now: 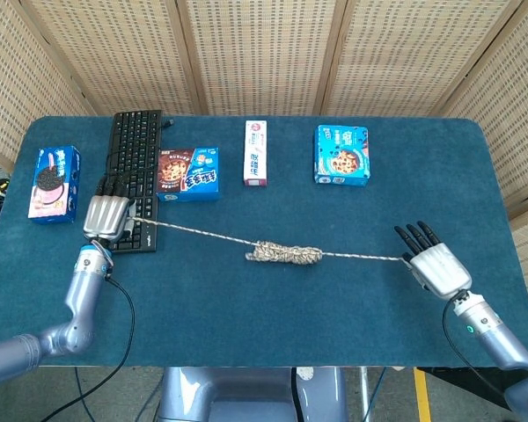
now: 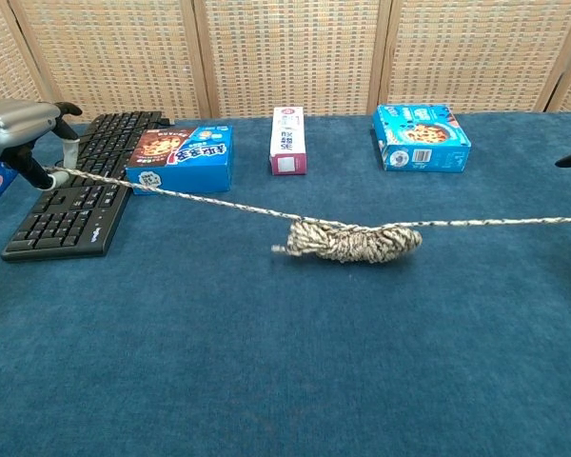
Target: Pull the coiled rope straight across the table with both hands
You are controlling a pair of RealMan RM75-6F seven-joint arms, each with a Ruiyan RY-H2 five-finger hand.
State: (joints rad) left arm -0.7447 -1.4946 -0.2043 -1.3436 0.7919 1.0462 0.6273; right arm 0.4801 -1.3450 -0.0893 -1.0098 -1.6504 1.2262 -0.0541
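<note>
The left hand (image 1: pixel 108 216) sits far out to the left, pinching a rope (image 1: pixel 285 254) end. The right hand (image 1: pixel 437 266) reaches far right, fingers (image 1: pixel 418 236) stretched forward, holding the other end.

One rope (image 1: pixel 286 255), one keyboard (image 1: pixel 134 176), four boxes (image 1: pixel 341 155), two hands (image 1: pixel 108 215).

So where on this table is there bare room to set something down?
The widest bare patch is the near half of the table, between the rope and the front edge. Another lies right of the blue cookie box, at the far right corner. The far left is crowded: keyboard, left hand, brownie box, Oreo box.
</note>
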